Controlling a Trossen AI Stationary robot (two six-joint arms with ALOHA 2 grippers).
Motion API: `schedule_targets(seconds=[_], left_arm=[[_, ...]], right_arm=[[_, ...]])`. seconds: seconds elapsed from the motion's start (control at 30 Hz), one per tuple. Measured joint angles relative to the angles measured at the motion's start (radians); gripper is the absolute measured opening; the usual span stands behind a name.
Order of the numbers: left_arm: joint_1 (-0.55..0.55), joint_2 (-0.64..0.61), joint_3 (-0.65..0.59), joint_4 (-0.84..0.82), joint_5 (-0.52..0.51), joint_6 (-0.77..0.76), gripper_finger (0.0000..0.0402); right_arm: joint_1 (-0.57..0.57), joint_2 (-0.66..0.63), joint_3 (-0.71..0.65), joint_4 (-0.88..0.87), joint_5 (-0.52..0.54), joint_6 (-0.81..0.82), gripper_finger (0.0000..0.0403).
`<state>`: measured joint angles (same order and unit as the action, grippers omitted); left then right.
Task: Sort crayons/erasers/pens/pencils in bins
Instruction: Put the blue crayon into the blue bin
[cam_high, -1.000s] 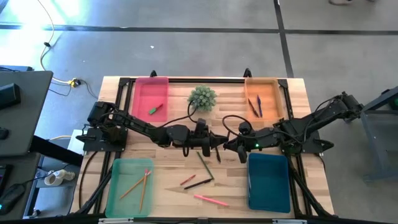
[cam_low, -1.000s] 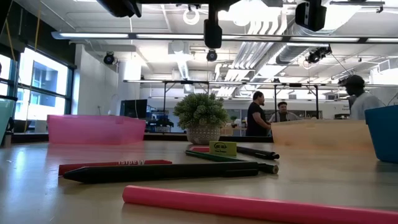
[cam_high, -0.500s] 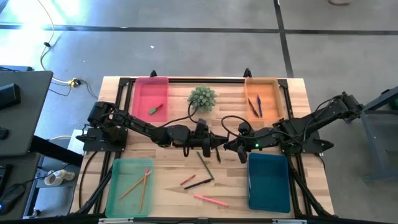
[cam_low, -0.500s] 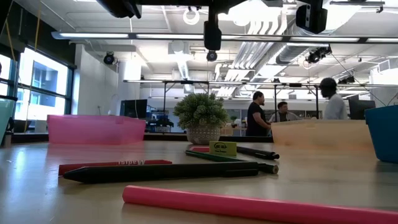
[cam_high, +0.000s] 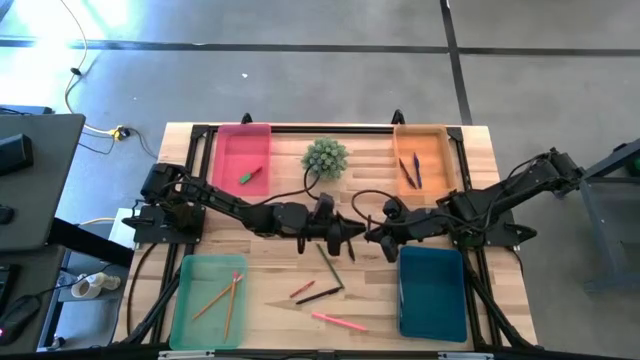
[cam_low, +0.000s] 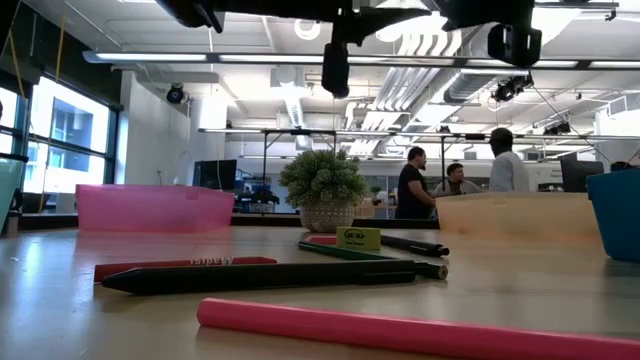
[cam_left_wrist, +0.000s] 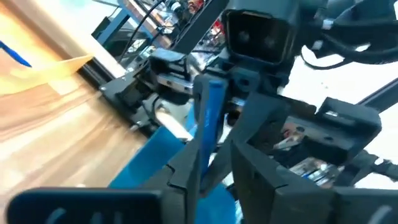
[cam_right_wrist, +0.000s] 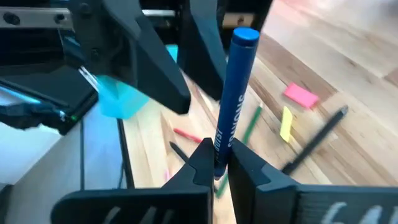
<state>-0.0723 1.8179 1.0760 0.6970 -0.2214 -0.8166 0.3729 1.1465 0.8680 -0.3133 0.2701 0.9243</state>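
Above the table's middle my two grippers meet tip to tip. My right gripper (cam_high: 372, 237) is shut on a dark blue crayon (cam_right_wrist: 233, 93). My left gripper (cam_high: 348, 238) faces it, fingers open on either side of the crayon (cam_left_wrist: 208, 124). Below them lie a dark green pencil (cam_high: 330, 265), a red crayon (cam_high: 302, 289), a black pen (cam_high: 318, 295), a pink pencil (cam_high: 338, 321), a pink eraser (cam_right_wrist: 301, 95) and a yellow eraser (cam_right_wrist: 286, 123). The pink bin (cam_high: 243, 150), orange bin (cam_high: 420, 135), light green bin (cam_high: 190, 300) and teal bin (cam_high: 432, 292) stand at the corners. My right gripper pinches the crayon near one end (cam_right_wrist: 219, 163) between its two fingers, which lie across it. It comes from the table's right, slanting down. The crayon sticks out past the fingers toward my left gripper, clear of the table. My left gripper: I cannot tell whether a finger (cam_left_wrist: 183, 174) touches the crayon.
A small potted plant (cam_high: 325, 157) stands at the far middle between the pink and orange bins. The pink bin holds crayons (cam_high: 250, 175), the orange bin pens (cam_high: 410, 170), the green bin pencils (cam_high: 225, 298). People stand in the room beyond the table.
Both grippers have kept their place above the table's middle and tipped a little; their parts at the top of the low view hang lower now. The things on the table lie as before.
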Motion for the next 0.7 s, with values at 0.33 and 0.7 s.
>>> schedule_targets(seconds=[0.33, 0.7], left_arm=[[0.0, 0.0, 0.0, -0.073, 0.065, 0.121, 0.0114], [0.0, 0.0, 0.0, -0.129, 0.135, 0.121, 0.0085]], right_arm=[[0.017, -0.032, 0.0, -0.205, -0.065, 0.078, 0.0005], [0.147, -0.087, 0.0, -0.429, -0.126, 0.268, 0.0005]])
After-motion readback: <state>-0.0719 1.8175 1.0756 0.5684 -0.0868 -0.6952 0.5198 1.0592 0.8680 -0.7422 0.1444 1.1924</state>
